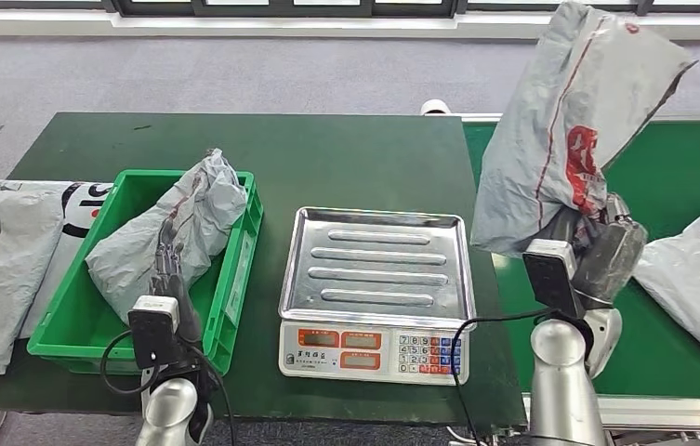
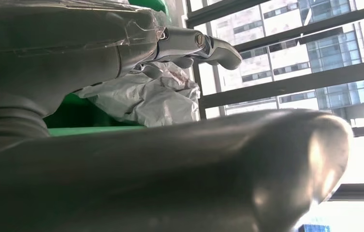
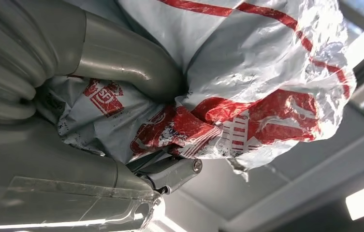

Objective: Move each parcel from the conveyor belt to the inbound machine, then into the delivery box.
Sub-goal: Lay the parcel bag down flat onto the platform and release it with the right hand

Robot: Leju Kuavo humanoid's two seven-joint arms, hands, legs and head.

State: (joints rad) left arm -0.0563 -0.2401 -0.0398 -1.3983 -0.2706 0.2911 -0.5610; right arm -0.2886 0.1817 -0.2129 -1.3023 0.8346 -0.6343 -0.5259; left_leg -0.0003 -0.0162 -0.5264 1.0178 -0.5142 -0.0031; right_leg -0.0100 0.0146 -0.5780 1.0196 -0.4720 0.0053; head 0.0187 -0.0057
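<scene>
My right hand (image 1: pixel 606 249) grips the lower end of a large grey parcel with red print (image 1: pixel 576 111) and holds it upright in the air, over the gap between the green conveyor belt (image 1: pixel 690 163) and the table. In the right wrist view, thumb and fingers of that hand (image 3: pixel 97 63) clamp the crumpled parcel (image 3: pixel 257 72). The scale with a steel tray (image 1: pixel 376 265) stands bare at the table's middle. My left hand (image 1: pixel 171 271) reaches into the green crate (image 1: pixel 236 279), fingers extended over a grey parcel (image 1: pixel 178 218) lying there. The left hand (image 2: pixel 180 159) holds nothing; that parcel (image 2: pixel 146 99) lies beyond it.
Another grey parcel (image 1: pixel 699 279) lies on the belt at the right. More grey bags (image 1: pixel 2 260) are piled left of the crate. The dark green table (image 1: pixel 327 158) is bare behind the scale. A cable (image 1: pixel 462 372) hangs at the scale's front right.
</scene>
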